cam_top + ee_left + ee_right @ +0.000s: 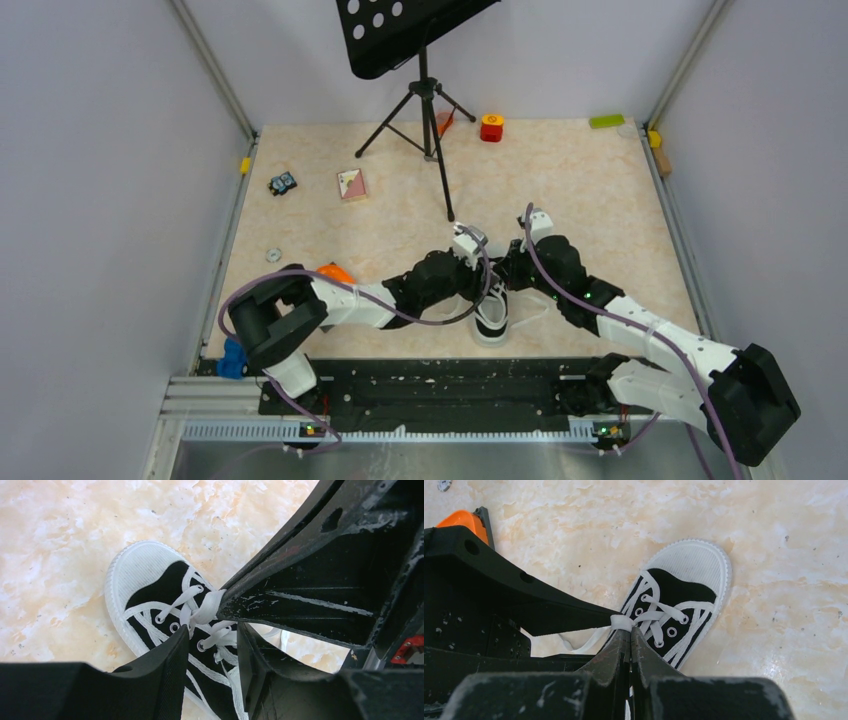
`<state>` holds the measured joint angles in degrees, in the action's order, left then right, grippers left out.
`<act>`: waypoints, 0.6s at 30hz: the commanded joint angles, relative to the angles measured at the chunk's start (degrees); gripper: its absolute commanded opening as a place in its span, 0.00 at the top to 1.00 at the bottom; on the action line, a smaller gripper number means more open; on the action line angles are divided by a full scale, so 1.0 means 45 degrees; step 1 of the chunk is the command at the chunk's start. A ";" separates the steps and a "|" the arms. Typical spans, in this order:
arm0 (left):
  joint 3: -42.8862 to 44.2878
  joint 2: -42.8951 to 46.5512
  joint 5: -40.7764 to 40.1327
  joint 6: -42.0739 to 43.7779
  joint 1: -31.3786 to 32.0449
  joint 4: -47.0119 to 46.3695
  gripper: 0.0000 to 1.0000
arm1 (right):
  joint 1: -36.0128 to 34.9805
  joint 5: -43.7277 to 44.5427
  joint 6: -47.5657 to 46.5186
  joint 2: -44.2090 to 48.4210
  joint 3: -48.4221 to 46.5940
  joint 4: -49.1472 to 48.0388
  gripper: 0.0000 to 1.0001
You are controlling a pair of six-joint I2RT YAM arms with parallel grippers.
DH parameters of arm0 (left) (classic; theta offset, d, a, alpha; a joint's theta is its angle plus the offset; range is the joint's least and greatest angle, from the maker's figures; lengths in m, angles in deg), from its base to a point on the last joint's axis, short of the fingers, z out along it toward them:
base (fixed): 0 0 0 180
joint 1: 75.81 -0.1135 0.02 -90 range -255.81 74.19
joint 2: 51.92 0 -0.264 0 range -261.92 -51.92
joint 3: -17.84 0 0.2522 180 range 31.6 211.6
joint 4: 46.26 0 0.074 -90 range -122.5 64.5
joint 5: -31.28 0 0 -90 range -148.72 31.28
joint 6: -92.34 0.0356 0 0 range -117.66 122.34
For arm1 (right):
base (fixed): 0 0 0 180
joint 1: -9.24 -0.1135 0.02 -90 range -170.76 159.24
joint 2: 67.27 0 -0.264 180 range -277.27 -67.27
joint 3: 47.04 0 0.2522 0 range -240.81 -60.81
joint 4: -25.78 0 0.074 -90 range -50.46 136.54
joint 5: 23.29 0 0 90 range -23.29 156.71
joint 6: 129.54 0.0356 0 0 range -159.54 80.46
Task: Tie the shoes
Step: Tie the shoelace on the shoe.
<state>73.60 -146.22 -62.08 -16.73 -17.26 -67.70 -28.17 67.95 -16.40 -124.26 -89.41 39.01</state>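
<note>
Sneaker (pixel 150 585) axis: near-far on the counter (pixel 600 200), toe far.
Right fingers (pixel 616 650): pressed together, pinching the lace (pixel 622 622) above the eyelets.
Left fingers (pixel 170 655): spread, straddling the lacing just beside that pinch.

The sneaker (pixel 674 587) is of matt black cloth, like canvas. Its white toe cap (pixel 691 562) looks like rubber with fine ribs. The laces (pixel 182 599) are flat white woven cloth. The counter (pixel 774 530) has a pale marble pattern, smooth and slightly glossy. The left claw (pixel 212 630) and the right claw (pixel 630 632) are matt black plastic, scuffed with whitish scratches.
</note>
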 commanded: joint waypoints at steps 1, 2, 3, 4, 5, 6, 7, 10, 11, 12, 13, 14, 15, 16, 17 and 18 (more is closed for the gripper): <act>-0.0272 -0.0213 0.0360 0.0357 0.0054 -0.1513 0.57 | 0.0051 -0.0079 -0.0110 0.0287 -0.0671 -0.0171 1.00; -0.0314 -0.0257 0.0414 0.0384 0.0056 -0.1648 0.58 | 0.0061 -0.0079 -0.0108 0.0305 -0.0675 -0.0149 1.00; -0.0339 -0.0314 0.0465 0.0404 0.0054 -0.1762 0.58 | 0.0052 -0.0079 -0.0110 0.0324 -0.0690 -0.0137 1.00; -0.0335 -0.0353 0.0520 0.0409 0.0047 -0.1833 0.59 | 0.0051 -0.0089 -0.0111 0.0321 -0.0695 -0.0140 1.00; -0.0320 -0.0380 0.0595 0.0410 0.0055 -0.1873 0.59 | 0.0051 -0.0071 -0.0135 0.0331 -0.0698 -0.0133 1.00; -0.0303 -0.0422 0.0661 0.0410 0.0057 -0.1898 0.60 | 0.0051 -0.0071 -0.0133 0.0339 -0.0703 -0.0122 1.00; -0.0289 -0.0469 0.0684 0.0410 0.0057 -0.1896 0.61 | 0.0051 -0.0046 -0.0135 0.0350 -0.0713 -0.0099 1.00; -0.0183 -0.0591 0.1284 0.0344 0.0047 -0.1901 0.63 | 0.0052 -0.0050 -0.0136 0.0363 -0.0706 -0.0111 1.00; -0.0167 -0.0602 0.1279 0.0282 0.0055 -0.1887 0.65 | 0.0051 -0.0041 -0.0126 0.0359 -0.0711 -0.0083 1.00; -0.0184 -0.0589 0.1274 0.0264 0.0057 -0.1897 0.66 | 0.0051 -0.0040 -0.0155 0.0360 -0.0717 -0.0080 1.00; -0.0191 -0.0551 0.1246 0.0257 0.0057 -0.1945 0.68 | 0.0051 -0.0040 -0.0160 0.0360 -0.0732 -0.0052 1.00; -0.0212 -0.0499 0.1209 0.0269 0.0052 -0.1963 0.69 | 0.0056 -0.0030 -0.0161 0.0365 -0.0751 -0.0051 1.00; -0.0239 -0.0459 0.1153 0.0272 0.0056 -0.1965 0.71 | 0.0062 -0.0024 -0.0161 0.0366 -0.0754 -0.0029 1.00; -0.0235 -0.0427 0.1099 0.0273 0.0057 -0.1969 0.73 | 0.0062 -0.0021 -0.0151 0.0378 -0.0738 -0.0036 1.00; -0.0239 -0.0396 0.1093 0.0273 0.0047 -0.1950 0.75 | 0.0053 -0.0021 -0.0155 0.0380 -0.0735 -0.0037 1.00; -0.0247 -0.0373 0.1087 0.0273 0.0055 -0.1949 0.77 | 0.0051 -0.0021 -0.0160 0.0380 -0.0749 -0.0037 1.00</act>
<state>72.62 -148.93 -58.14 -15.66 -17.26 -72.86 -28.17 67.93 -16.43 -124.24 -89.43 39.49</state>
